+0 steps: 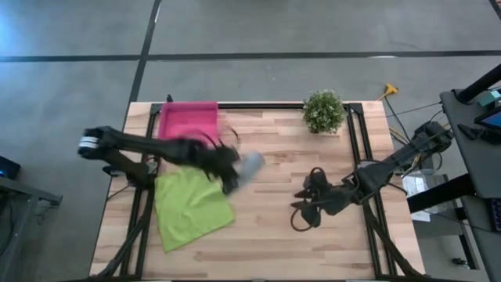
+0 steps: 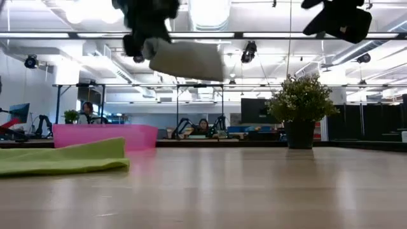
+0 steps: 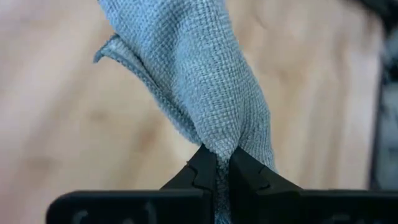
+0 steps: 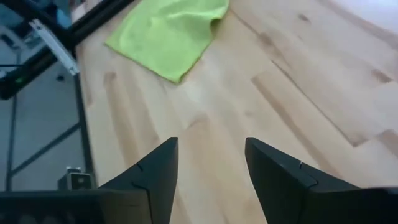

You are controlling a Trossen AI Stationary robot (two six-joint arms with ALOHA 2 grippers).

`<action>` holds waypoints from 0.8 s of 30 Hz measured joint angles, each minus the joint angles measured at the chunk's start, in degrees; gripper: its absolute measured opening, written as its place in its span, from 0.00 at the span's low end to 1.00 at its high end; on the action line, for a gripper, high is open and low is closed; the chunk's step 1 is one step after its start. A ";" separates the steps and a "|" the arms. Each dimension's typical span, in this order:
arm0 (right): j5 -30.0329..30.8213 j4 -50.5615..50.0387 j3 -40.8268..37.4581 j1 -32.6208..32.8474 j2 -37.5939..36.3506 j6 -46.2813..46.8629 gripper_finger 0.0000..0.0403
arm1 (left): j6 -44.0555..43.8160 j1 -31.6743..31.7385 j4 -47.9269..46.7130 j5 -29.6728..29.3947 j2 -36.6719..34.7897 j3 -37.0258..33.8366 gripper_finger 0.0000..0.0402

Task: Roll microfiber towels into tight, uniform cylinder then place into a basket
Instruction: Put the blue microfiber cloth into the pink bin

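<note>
I have the left gripper [image 3: 216, 167] clamped on the grey towel [image 3: 199, 74], mid-frame above the table [image 1: 274, 235]; right gripper [image 4: 211, 168] is part open and empty, lower right.

Left gripper [image 3: 217, 171] pinched tight, raised mid-table; right gripper [image 4: 211, 168] part open, above the table

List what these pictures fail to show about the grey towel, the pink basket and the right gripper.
- Grey towel: how tightly it is rolled; motion blur in the high view, and the left wrist view shows only the part pinched by the left gripper.
- Pink basket: its inside; the left arm covers part of it from above, and its wall hides it in the low view.
- Right gripper: its upper part in the low view, cut by the top edge.
</note>
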 joint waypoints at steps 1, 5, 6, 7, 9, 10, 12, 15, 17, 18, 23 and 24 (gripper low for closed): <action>0.36 -0.45 -0.07 0.00 -0.03 0.08 0.44 | -0.09 2.80 0.53 -0.14 -2.69 -2.22 0.00; 0.31 -0.68 -0.17 0.04 0.56 0.81 0.43 | -2.84 14.78 2.98 -0.30 -13.74 -12.25 0.00; 0.37 -0.37 -0.15 0.02 1.00 1.61 0.43 | -2.87 17.83 4.32 -0.27 -16.16 -14.70 0.00; 0.37 -0.36 -0.13 0.02 1.34 2.59 0.42 | -2.86 20.65 5.63 -0.38 -18.56 -17.09 0.00; 0.44 -0.75 -0.33 0.02 2.21 3.62 0.42 | -2.92 25.84 5.97 -2.46 -22.25 -20.93 0.00; 0.66 -0.56 -0.33 0.02 2.71 4.38 0.43 | -2.87 28.16 5.95 -3.99 -23.87 -22.41 0.00; 0.76 -0.49 -0.31 0.02 3.77 5.62 0.42 | -2.64 32.40 5.63 -7.22 -26.52 -25.02 0.00; 0.77 0.19 -0.31 0.02 5.71 7.95 0.42 | 0.30 37.04 6.35 -11.61 -27.97 -26.95 0.00; 0.78 0.99 -0.31 0.02 6.81 9.98 0.42 | 3.10 39.67 6.48 -12.37 -26.64 -27.95 0.00; 0.78 1.78 -0.31 0.00 7.26 10.89 0.42 | 4.51 40.72 7.23 -12.21 -25.14 -28.25 0.00; 0.75 5.25 -0.31 0.00 9.21 13.49 0.42 | 8.06 42.50 10.37 -11.09 -14.12 -29.44 0.00; 0.49 5.63 -0.31 0.00 9.43 14.14 0.42 | 8.10 42.52 11.86 -10.90 -11.61 -29.46 0.00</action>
